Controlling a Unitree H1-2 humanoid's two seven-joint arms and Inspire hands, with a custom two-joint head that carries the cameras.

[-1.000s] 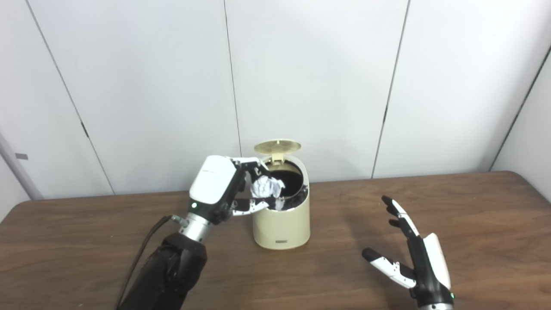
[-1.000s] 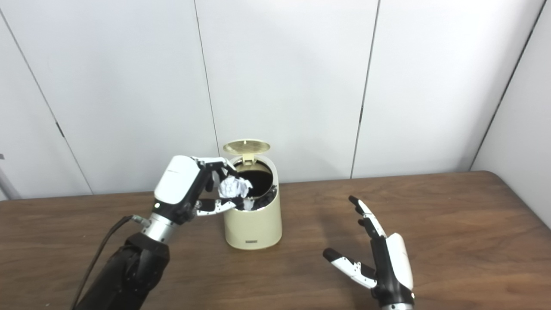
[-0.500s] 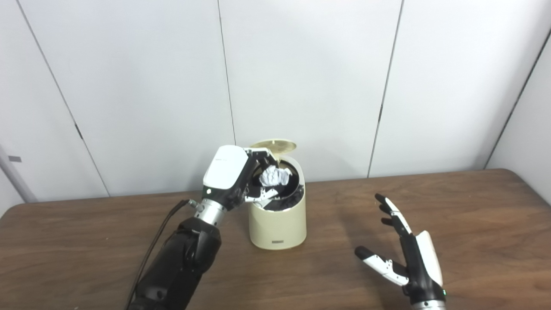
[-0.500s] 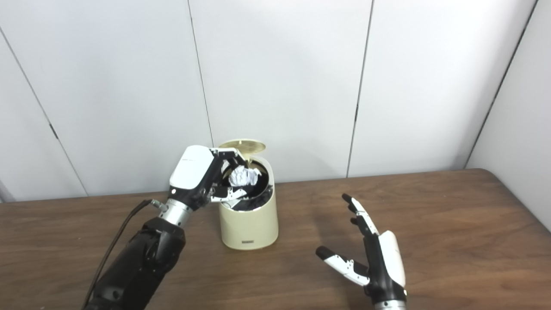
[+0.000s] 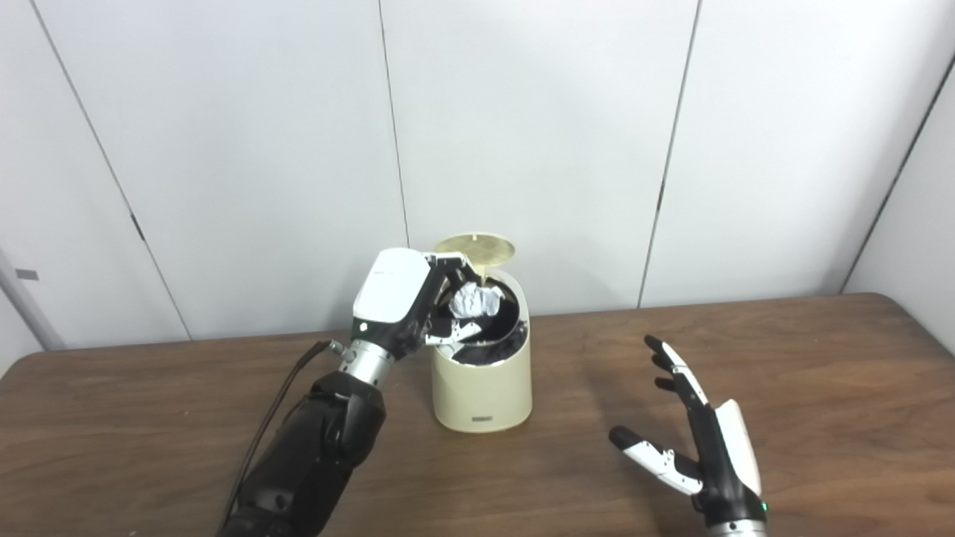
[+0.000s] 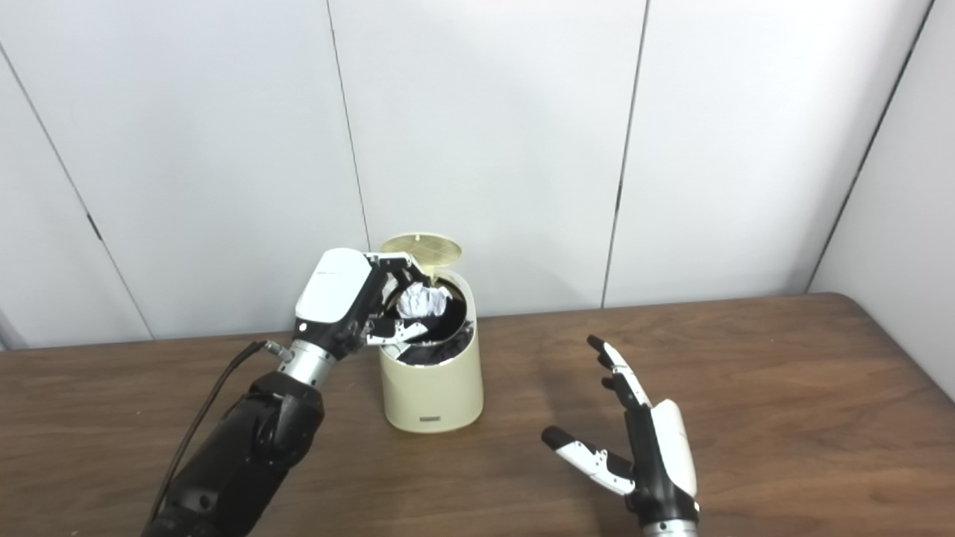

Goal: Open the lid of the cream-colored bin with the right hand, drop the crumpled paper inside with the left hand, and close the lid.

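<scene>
Crumpled paper held over the open cream-colored bin.

The left robot hand point(image 5: 403, 298) has its fingers curled around the crumpled paper point(image 5: 476, 300), a white, creased ball poised above the bin's dark mouth. The cream-colored bin point(image 5: 483, 380) stands on the brown desk point(image 5: 821, 358), its round lid point(image 5: 476, 246) tipped up at the back. The right robot hand point(image 5: 705, 455) is spread wide with nothing in it, well apart to the bin's right.

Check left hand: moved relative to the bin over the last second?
Yes. The left hand carried the crumpled paper from the bin's front-left rim to above its dark opening, nearer the raised lid.
</scene>
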